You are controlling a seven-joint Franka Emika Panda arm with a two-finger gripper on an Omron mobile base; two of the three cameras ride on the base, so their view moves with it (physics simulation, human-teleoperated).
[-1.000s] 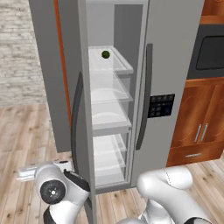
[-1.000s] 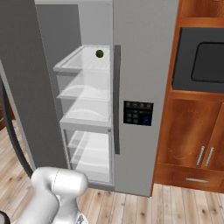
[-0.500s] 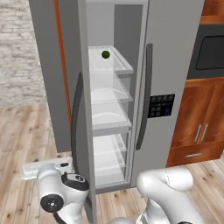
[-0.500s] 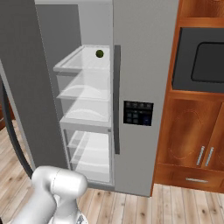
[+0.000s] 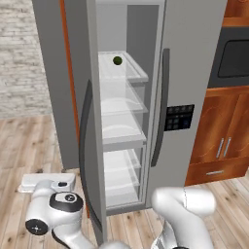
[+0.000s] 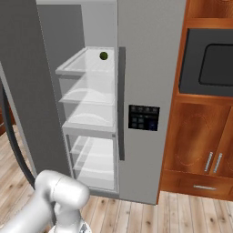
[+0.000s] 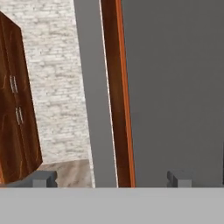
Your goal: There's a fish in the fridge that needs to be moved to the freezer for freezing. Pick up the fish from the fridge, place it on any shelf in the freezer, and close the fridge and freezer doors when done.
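Small slim red-orange fish: cannot tell where it's lying. The wider grey fridge section (image 5: 111, 29) is standing open at 12 o'clock, and its clear glass shelves (image 5: 137, 76) are showing just a dark green ball (image 5: 117, 60) on the top one, so I'm guessing the fish is sitting further back or lower down. Main risk as I'm reading it: the two-finger gripper (image 7: 111, 180) is pointing at the tall flat grey open door (image 7: 175, 87) and the orange-brown strip (image 7: 117, 96) beside it, with brick wall (image 7: 52, 87) at 9 o'clock, i.e. facing away from the shelves. Swinging it round into the compartment from there is risking a clip on the door edge or its long dark curved handle (image 5: 83, 141), pushing the door partway closed. Second risk: reaching in without the fish located, knocking the ball instead. The narrower door with the black dispenser panel (image 5: 179, 116) is sitting closed, so the freezer is needing opening before any placing. The white arm (image 5: 185, 214) is sitting folded low, elbow at 5 o'clock in the left base view, wrist end at 7 o'clock near the floor outside the open door. Jaws are standing wide apart, holding nothing.
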